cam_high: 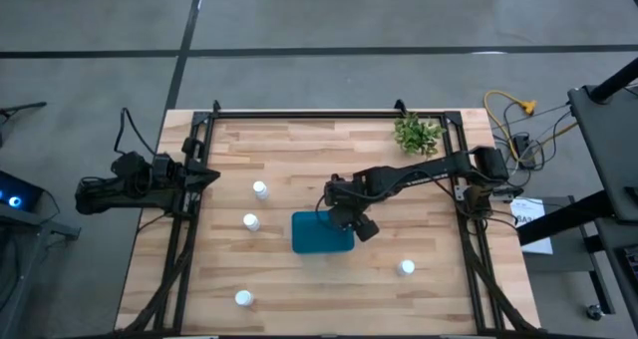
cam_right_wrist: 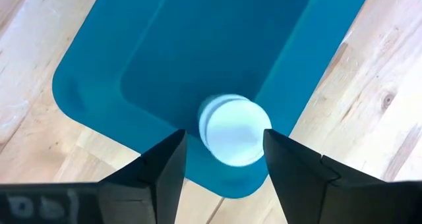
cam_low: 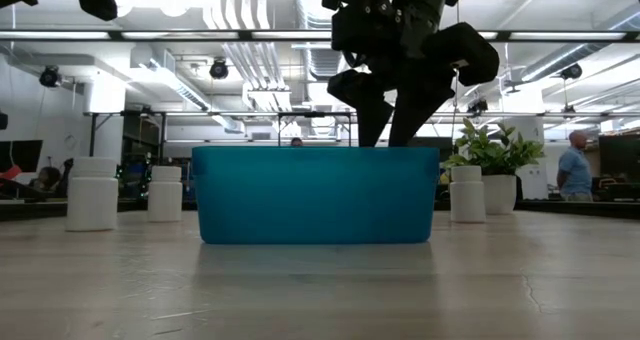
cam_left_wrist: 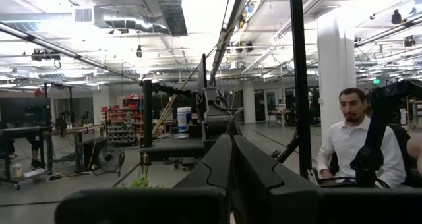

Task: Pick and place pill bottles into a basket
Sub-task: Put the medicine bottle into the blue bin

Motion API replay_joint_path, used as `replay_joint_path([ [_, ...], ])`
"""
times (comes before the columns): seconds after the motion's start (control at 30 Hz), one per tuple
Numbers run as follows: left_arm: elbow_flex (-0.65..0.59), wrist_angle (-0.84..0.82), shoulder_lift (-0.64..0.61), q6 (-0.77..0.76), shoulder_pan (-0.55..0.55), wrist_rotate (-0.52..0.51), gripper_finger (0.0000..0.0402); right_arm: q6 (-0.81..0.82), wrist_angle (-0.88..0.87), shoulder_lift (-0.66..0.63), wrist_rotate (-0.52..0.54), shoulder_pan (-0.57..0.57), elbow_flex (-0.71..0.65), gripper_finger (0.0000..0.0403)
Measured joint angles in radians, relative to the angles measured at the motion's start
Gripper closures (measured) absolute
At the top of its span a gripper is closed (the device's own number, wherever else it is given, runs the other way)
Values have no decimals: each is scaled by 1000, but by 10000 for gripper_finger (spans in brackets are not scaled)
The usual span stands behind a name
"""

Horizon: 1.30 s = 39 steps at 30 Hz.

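Observation:
The teal-blue basket (cam_high: 322,233) sits mid-table and also shows in the low view (cam_low: 315,195). My right gripper (cam_high: 346,217) hangs open over the basket's far right part, fingers pointing down (cam_low: 392,130). In the right wrist view a white pill bottle (cam_right_wrist: 234,132) shows blurred, cap up, below and between the open fingers (cam_right_wrist: 224,168), inside the basket (cam_right_wrist: 198,46). Other bottles stand upright on the table: two left of the basket (cam_high: 260,189) (cam_high: 251,221), one near front left (cam_high: 243,298), one front right (cam_high: 406,267). My left gripper (cam_high: 207,176) waits shut at the table's left edge.
A small green plant (cam_high: 418,134) in a white pot stands at the far right and shows in the low view (cam_low: 492,175). Black frame rails (cam_high: 329,115) run along the table's far, left and right edges. People show in the room beyond the table.

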Motion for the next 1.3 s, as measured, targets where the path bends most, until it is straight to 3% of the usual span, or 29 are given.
replay_joint_path([
  [0.63, 0, 0, 0, 0, 0, 0, 402, 15, -110, -121, 54, -15, -2, 211],
  [1.3, 0, 0, 0, 1, 0, 0, 402, -35, -162, -155, 42, -197, -140, 211],
])
